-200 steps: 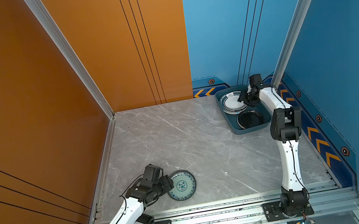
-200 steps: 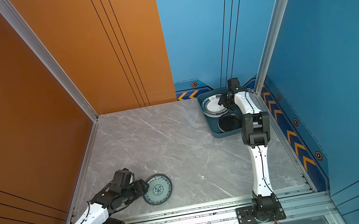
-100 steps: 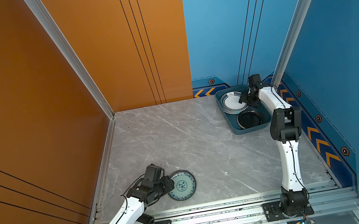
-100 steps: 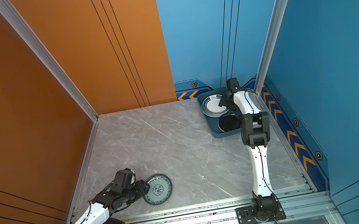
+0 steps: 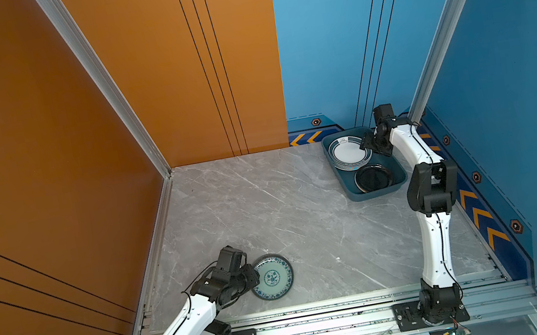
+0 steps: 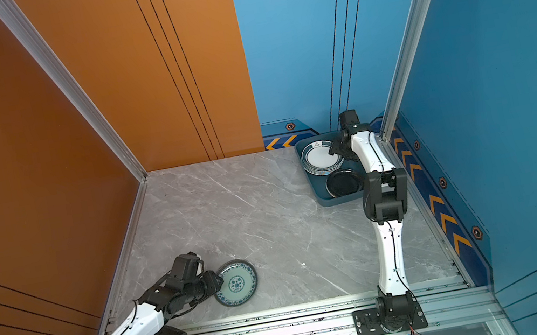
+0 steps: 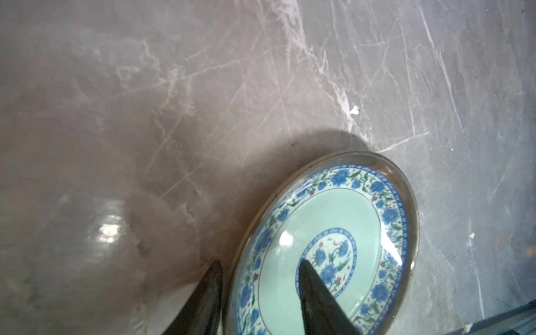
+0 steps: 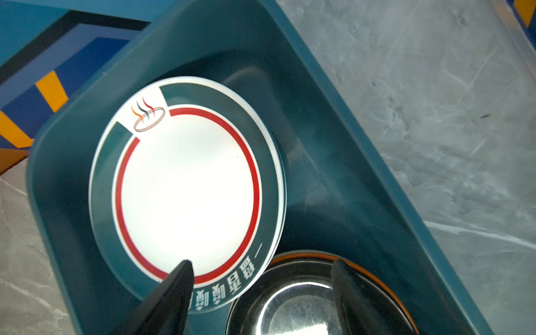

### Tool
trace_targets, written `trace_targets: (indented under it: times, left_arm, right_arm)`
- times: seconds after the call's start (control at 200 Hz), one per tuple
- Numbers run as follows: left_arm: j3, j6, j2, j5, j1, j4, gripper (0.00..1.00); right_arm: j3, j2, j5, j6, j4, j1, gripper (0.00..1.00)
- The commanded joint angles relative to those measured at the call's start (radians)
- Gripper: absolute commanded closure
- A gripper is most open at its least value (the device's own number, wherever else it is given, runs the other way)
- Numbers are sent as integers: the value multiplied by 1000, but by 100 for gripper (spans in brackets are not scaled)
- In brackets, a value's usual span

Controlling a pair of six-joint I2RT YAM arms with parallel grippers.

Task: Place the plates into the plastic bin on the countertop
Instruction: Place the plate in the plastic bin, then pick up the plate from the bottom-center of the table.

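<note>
In both top views the teal floral plate (image 5: 278, 277) is lying on the grey marble table (image 5: 266, 205), close to the front rail and well apart from the plastic bin (image 5: 378, 193). The left hand (image 5: 255, 277) is reaching in low at the plate's edge nearest the orange wall. The bin is sitting in the far corner by the blue wall. It is holding a stack topped by a white plate with a dark-green rim (image 5: 349, 153) at its far end and a black plate (image 5: 374, 177) at its near end. The right hand (image 5: 366, 144) is hanging over the white plate's edge, inside the bin's outline.

From the left wrist, the left hand (image 7: 260, 262) is straddling the rim of the teal floral plate (image 7: 348, 208). One finger (image 7: 211, 290) is sitting just outside the rim and the other is over the plate's inner face. The fingers are standing apart, and I cannot tell whether they are pinching the rim. The plate is looking tipped, with a shadow falling on the table (image 7: 203, 87) beside it.

From the right wrist, the right hand (image 8: 261, 263) is spread wide and carrying nothing. One fingertip (image 8: 182, 275) is showing over the white plate with a dark-green rim (image 8: 188, 179), the other over the black plate (image 8: 304, 304). An orange edge is peeking out around the black plate. Both are lying within the plastic bin (image 8: 333, 116).
</note>
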Motion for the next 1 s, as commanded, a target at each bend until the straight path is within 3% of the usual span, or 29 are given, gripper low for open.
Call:
trace_targets:
  times: [0.0,0.315,0.371,0.451,0.731,0.991]
  left_arm:
    - [-18,6,3,11,-9,10,58]
    - [-57,-2,25,43,-12,90,71]
    - [-58,-1,23,42,-12,97,84]
    - [-60,2,20,35,-14,105,93]
    - [-63,6,31,48,-12,140,100]
    - [-17,-4,36,95,13,232,100]
  right_arm:
    - [-27,-80,25,-22,-38,19,23]
    - [-252,-291,-102,-24,62,48,23]
    - [-310,-336,-166,-29,98,58,23]
    - [-384,-397,-274,-27,147,73,23]
    - [-603,-547,-360,-58,182,204,24]
    - [-820,-686,-608,-44,258,269,23]
